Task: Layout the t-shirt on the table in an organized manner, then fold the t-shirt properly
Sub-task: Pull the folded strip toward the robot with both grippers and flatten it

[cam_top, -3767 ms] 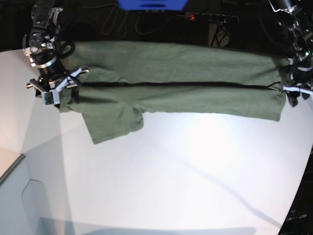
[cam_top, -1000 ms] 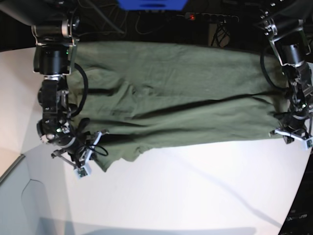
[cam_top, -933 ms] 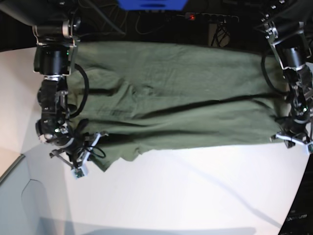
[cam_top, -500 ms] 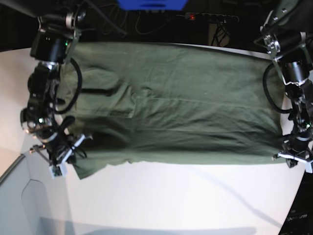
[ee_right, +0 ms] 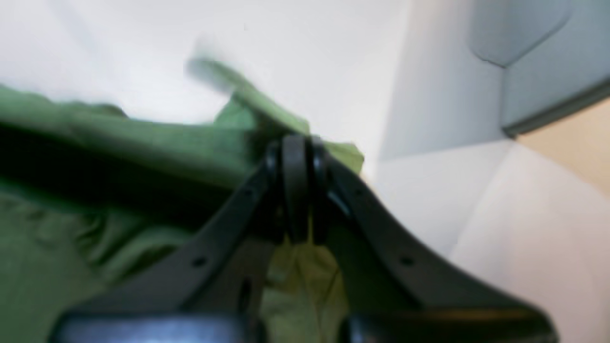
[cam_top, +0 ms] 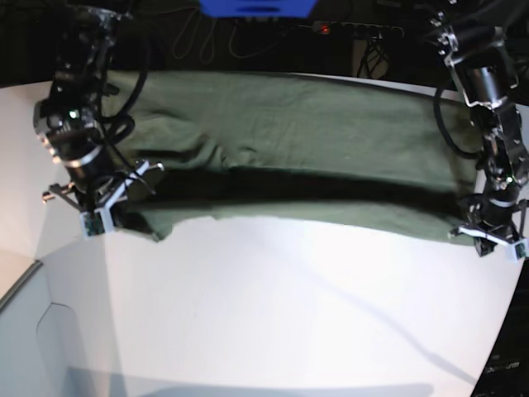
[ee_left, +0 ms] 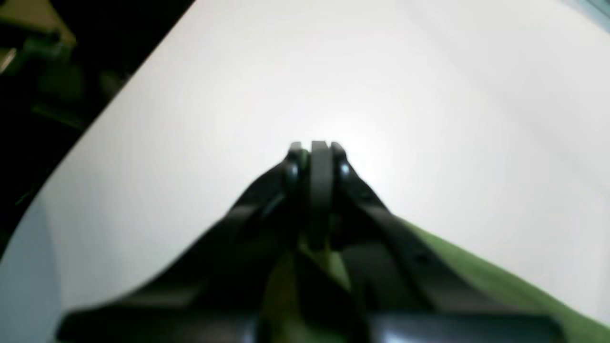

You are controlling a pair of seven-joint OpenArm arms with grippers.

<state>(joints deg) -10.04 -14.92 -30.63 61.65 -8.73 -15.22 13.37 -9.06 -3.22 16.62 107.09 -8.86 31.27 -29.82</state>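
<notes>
In the base view the plain olive-green cotton t-shirt (cam_top: 297, 145) lay stretched across the far part of the large smooth white table (cam_top: 289, 314), its near edge doubled over along a dark crease. The right gripper (cam_top: 97, 207) clamped one end of that edge and the left gripper (cam_top: 489, 236) the other. To do the fold well, both ends should probably travel level and taut, so that the hem lands straight.

The left wrist view showed what the base view could not: the jaws pressed shut, green cloth (ee_left: 500, 281) trailing from between them over bare tabletop (ee_left: 333, 71). How much fabric was pinched could not be told.

The right wrist view likewise showed its jaws closed on bunched fabric (ee_right: 119, 143), with a loose flap sticking out past the tips and a grey panel (ee_right: 538, 62) beyond the table's edge.
</notes>
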